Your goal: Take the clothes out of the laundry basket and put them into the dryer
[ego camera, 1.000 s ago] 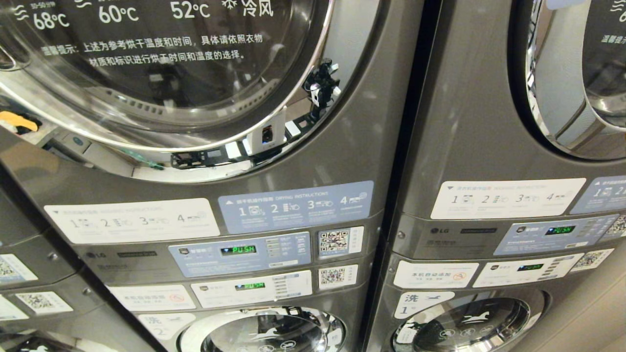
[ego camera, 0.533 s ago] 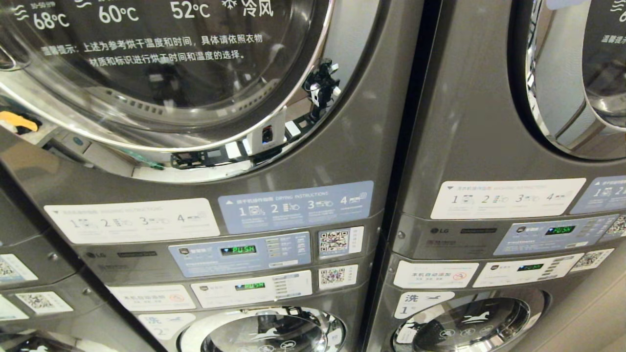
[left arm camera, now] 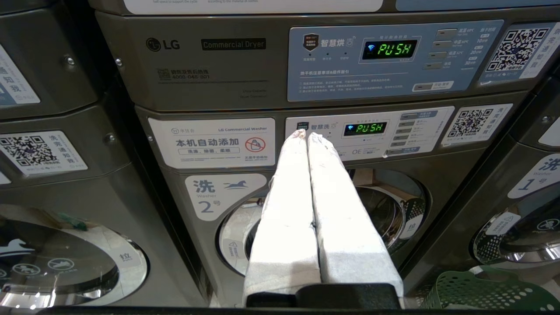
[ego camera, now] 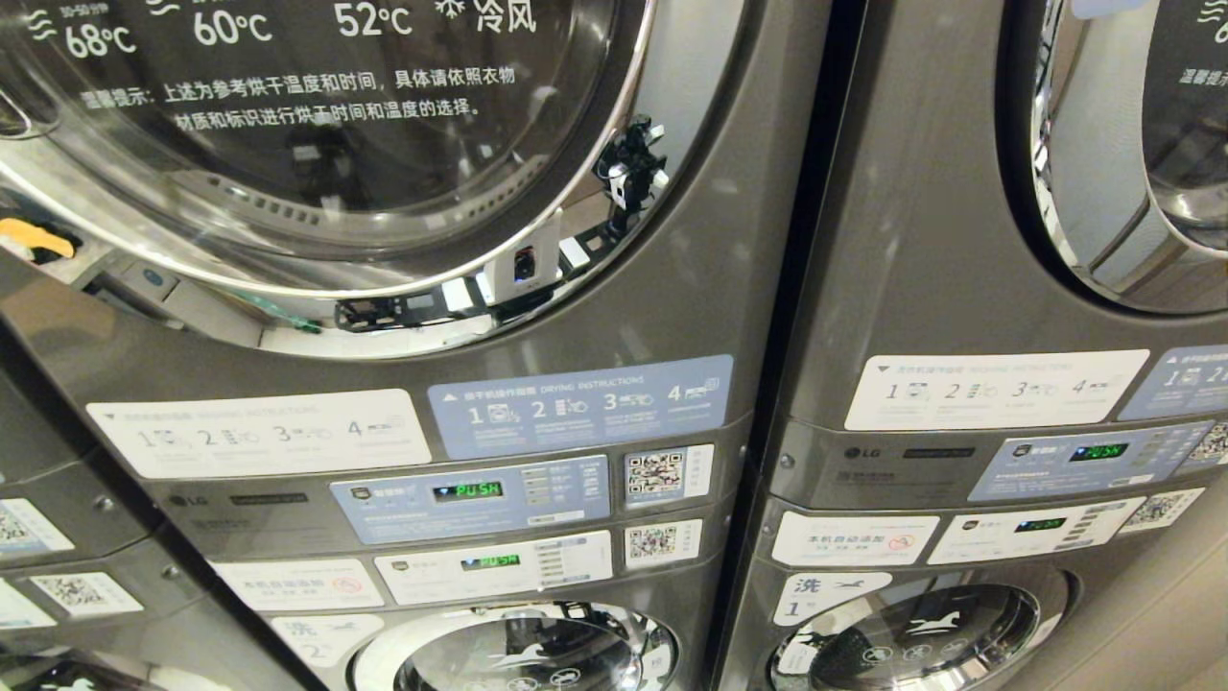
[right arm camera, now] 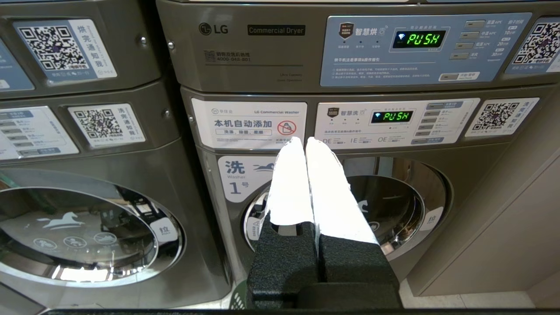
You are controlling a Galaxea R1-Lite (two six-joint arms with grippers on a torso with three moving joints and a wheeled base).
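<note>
Both arms hang low in front of the stacked machines; neither shows in my head view. The left end effector (left arm camera: 307,136), seen from its own wrist camera, has its two white-wrapped fingers (left arm camera: 288,197) pressed together along their full length, closed on nothing, tips pointing at the washer control strip (left arm camera: 369,131) reading PUSH, clear of the panel as far as I can judge. The right end effector (right arm camera: 304,141) looks the same: fingers (right arm camera: 291,183) shut tip to tip, empty, aimed at the neighbouring washer's label band (right arm camera: 249,124). The laundry basket (left arm camera: 485,291) is only a green lattice corner at the lower right of the left wrist frame, cut off by the edge; a sliver of green (right arm camera: 238,299) also peeks out at the bottom centre of the right wrist frame, beside the gripper body. I cannot see into the basket, so I cannot make out the clothes from here. The dryer (ego camera: 365,144) fills the upper left of the head frame, its round glass door closed and cropped at top and left, printed with temperature text; a second dryer door (ego camera: 1132,154) is cropped at the upper right. Reflections in the chrome rim (ego camera: 537,259) are too warped to read. Washer door 2 (left arm camera: 389,210) sits partly hidden behind the left fingers.
</note>
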